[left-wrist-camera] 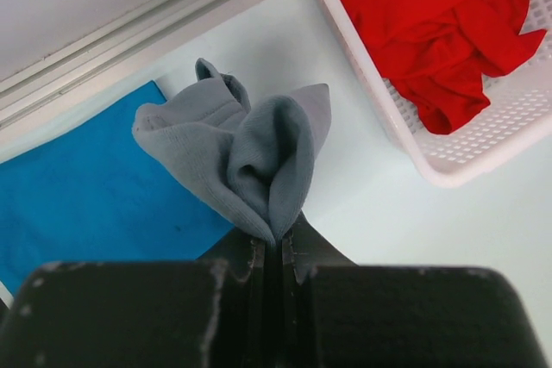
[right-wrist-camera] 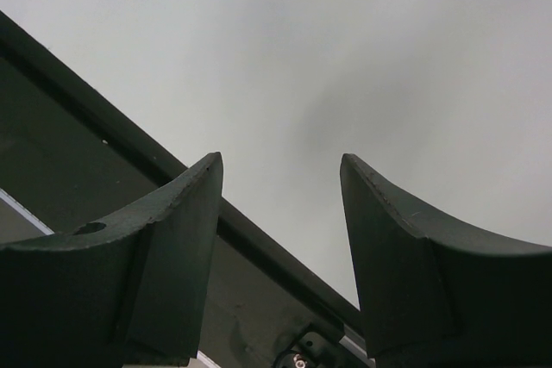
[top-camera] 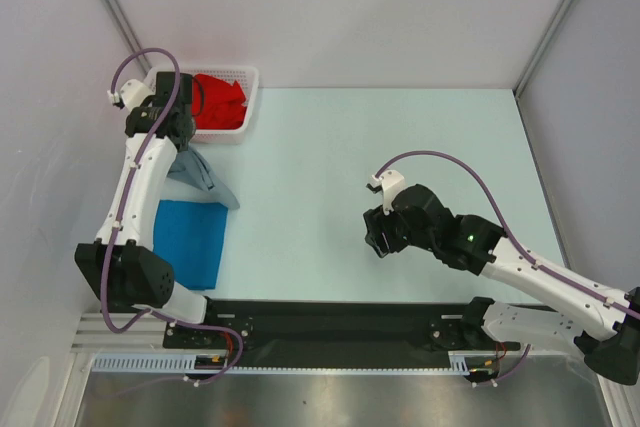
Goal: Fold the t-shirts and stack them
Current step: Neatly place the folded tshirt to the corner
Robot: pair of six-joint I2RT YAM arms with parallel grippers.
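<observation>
My left gripper (left-wrist-camera: 276,246) is shut on a bunched fold of the slate grey t-shirt (left-wrist-camera: 241,148), which hangs from its jaws just in front of the basket. In the top view the grey t-shirt (top-camera: 203,175) trails down onto the table under the left arm. The bright blue t-shirt (top-camera: 190,240) lies folded flat at the table's left side, next to the grey one. The red t-shirt (top-camera: 220,102) lies crumpled in the white mesh basket (top-camera: 251,97). My right gripper (top-camera: 378,234) hovers over mid-table, open, with nothing between its fingers (right-wrist-camera: 185,213).
The basket (left-wrist-camera: 448,161) stands at the back left corner against the wall. White enclosure walls close in the table on the left, back and right. A black rail (top-camera: 330,322) runs along the near edge between the arm bases.
</observation>
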